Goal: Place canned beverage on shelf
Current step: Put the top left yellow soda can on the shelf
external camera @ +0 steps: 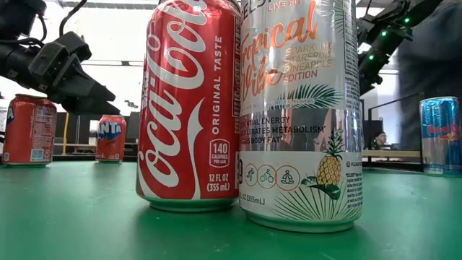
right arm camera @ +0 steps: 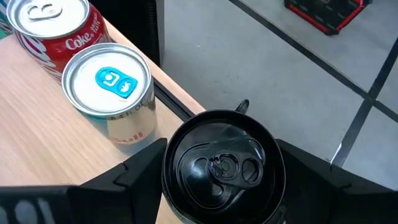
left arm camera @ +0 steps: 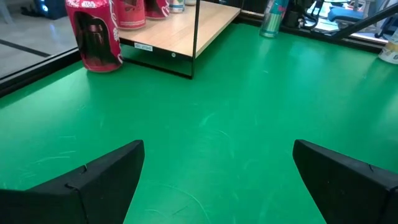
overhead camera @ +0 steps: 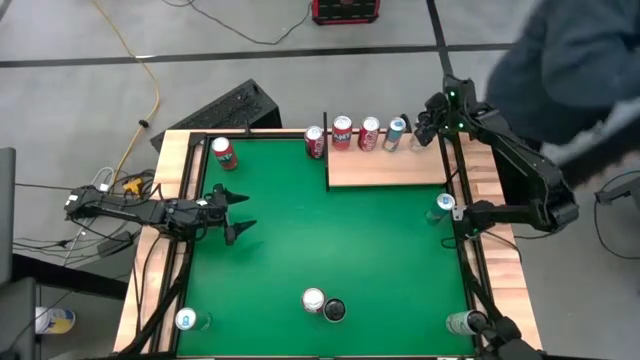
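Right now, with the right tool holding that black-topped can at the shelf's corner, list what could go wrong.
1. The black-topped can in the right tool hangs at the shelf edge; released here, it may tip off the back.
2. It sits close to the blue-tabbed can; sliding inward could knock it into the Coke can.
3. A person leans near the right arm, so a swing could strike them.

The shelf (overhead camera: pixel 385 168) is set at the table's (overhead camera: pixel 300 230) far right corner — three cans (overhead camera: pixel 355 133) are lined along its far edge, a fourth can (right arm camera: pixel 224 168) is held at the row's right end by the right gripper (right arm camera: pixel 221 177).
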Motion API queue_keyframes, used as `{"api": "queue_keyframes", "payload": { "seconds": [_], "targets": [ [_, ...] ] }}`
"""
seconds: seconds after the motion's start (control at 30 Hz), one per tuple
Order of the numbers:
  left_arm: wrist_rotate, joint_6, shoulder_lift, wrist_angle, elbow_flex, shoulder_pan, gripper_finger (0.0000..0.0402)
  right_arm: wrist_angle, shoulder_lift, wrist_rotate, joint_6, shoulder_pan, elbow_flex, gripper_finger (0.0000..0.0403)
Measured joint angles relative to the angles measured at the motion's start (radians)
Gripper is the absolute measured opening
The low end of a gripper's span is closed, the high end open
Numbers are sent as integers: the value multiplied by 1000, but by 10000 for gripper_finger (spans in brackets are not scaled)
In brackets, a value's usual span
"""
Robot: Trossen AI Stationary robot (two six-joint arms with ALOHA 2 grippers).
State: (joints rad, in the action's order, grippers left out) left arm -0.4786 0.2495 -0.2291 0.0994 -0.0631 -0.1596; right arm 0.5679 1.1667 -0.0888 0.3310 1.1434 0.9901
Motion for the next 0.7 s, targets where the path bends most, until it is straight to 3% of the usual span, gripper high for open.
{"api": "queue_keyframes", "payload": {
  "seconds": [0.7],
  "targets": [
    [0,22,0,0,0,0,396,11,0,8,16,-2,0,304]
  ]
}}
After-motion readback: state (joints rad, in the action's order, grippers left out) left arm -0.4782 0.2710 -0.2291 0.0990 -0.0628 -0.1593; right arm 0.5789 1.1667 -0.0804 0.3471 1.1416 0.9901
